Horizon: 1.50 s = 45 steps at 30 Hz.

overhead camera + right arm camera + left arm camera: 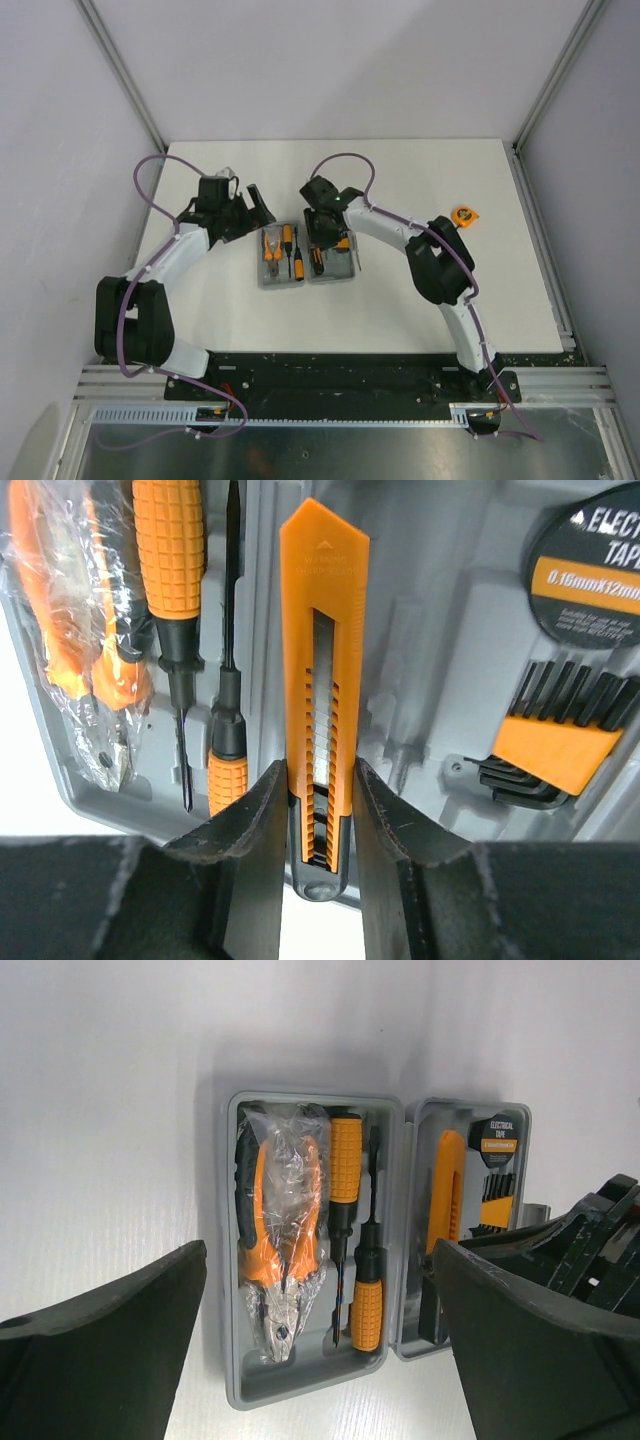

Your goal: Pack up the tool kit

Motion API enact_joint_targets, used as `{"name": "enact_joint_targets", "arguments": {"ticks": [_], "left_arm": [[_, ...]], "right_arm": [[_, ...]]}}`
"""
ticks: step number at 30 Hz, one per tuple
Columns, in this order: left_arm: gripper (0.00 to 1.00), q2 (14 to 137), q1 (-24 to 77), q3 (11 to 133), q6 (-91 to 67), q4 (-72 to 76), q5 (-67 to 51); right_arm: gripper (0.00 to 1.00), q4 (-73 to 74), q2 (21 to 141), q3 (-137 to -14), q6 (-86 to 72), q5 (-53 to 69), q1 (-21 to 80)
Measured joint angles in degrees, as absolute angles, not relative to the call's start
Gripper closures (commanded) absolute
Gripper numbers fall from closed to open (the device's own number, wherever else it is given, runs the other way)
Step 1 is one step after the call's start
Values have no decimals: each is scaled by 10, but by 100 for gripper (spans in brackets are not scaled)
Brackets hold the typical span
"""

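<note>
Case, open at mid-tabletop: pliers and screwdrivers seated in left half; knife clenched edgewise in my right pincer, seemingly to line it up with its right-half slot; my left pincer released, empty, just left; tape measure loose far right.

White table with open grey case and orange tape measure

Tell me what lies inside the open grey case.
Left half of the tool case: pliers in clear wrap and two screwdrivers. Right half: a utility knife, gripped by the right gripper, an electrical tape roll and hex keys. The slots beneath the tools are covered.
</note>
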State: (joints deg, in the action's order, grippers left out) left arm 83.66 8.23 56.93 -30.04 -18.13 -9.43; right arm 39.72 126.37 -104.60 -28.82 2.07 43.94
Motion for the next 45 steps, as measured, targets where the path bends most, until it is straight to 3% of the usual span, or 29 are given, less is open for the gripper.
{"name": "enact_joint_targets", "arguments": {"ticks": [11,15,24,31,45], "left_arm": [[1,840,82,569,-300,-181,-97],[1,840,82,569,-300,-181,-98],[1,840,82,569,-301,-181,-99],[1,840,82,569,-301,-181,-105],[1,840,82,569,-301,-181,-107]], "right_arm": [[99,445,1280,-1061,-352,0,449],[88,460,1289,-1079,-366,-11,451],[84,458,1290,-1082,-375,-23,459],[69,451,1294,-1085,-377,-23,459],[69,437,1296,-1085,-365,-57,461]]}}
